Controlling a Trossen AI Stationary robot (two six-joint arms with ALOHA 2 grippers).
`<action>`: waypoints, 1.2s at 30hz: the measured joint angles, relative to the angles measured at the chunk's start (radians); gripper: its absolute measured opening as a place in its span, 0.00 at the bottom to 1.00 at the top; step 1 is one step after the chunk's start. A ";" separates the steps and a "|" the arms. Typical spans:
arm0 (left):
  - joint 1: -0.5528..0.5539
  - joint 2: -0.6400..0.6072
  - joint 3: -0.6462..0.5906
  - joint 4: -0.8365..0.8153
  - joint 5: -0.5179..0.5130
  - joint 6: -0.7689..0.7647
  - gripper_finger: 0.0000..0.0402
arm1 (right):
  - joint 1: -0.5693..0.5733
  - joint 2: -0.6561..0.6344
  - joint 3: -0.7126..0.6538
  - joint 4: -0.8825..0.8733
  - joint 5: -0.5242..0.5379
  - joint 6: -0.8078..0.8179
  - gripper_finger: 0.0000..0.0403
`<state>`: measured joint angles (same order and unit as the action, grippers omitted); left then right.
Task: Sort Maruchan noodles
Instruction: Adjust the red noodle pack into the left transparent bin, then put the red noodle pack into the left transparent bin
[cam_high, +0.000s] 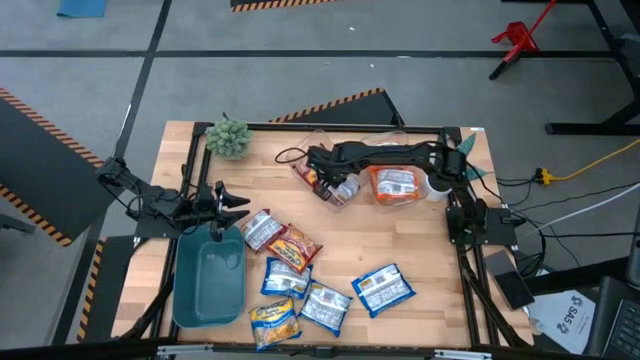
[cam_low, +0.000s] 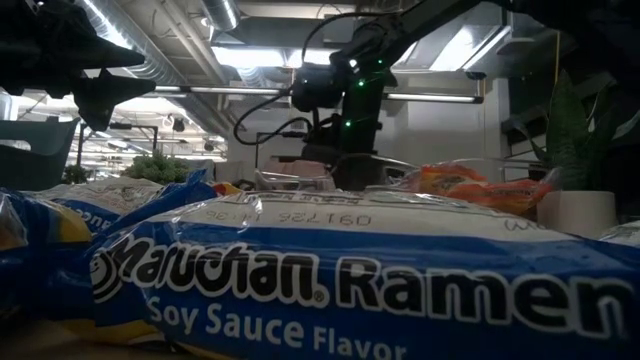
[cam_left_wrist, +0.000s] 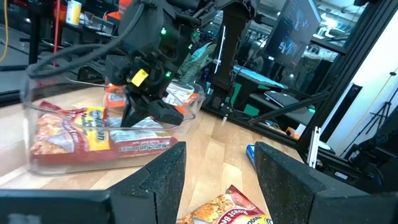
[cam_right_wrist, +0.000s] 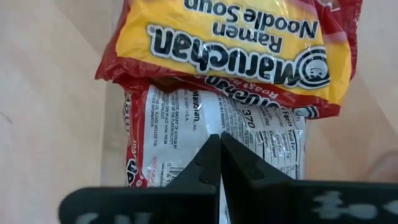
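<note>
We're mid-sort. Right gripper (cam_right_wrist: 220, 163) sits over the clear bin (cam_left_wrist: 37, 118), fingers pressed together and holding nothing, tips just above two red packets (cam_right_wrist: 214, 134) stacked in it. Left gripper (cam_high: 228, 203) waits with fingers spread, over the teal tray (cam_high: 208, 290). The remaining packets (cam_high: 290, 275) lie loose beyond its tips. Next we'd spread the right fingers and reach for a loose packet.

Wooden table (cam_high: 420, 250), scattered Maruchan noodles (cam_high: 382, 288) (several flavours); teal bin (cam_high: 208, 285), small plant (cam_high: 228, 137)
</note>
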<state>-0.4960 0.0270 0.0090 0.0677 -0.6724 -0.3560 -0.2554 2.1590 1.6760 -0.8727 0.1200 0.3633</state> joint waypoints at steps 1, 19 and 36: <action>0.000 0.000 0.000 0.000 0.000 0.000 0.46 | 0.000 -0.002 0.000 -0.019 0.000 -0.002 0.00; 0.000 0.000 0.000 0.000 0.011 -0.083 0.46 | 0.124 -0.217 0.211 -0.021 -0.349 -0.117 0.00; 0.000 0.000 0.000 0.000 0.009 -0.082 0.46 | 0.705 -0.095 0.121 0.074 0.119 -0.497 0.42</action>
<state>-0.4961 0.0270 0.0090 0.0677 -0.6633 -0.4377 0.4501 2.0638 1.7971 -0.7984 0.2391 -0.1340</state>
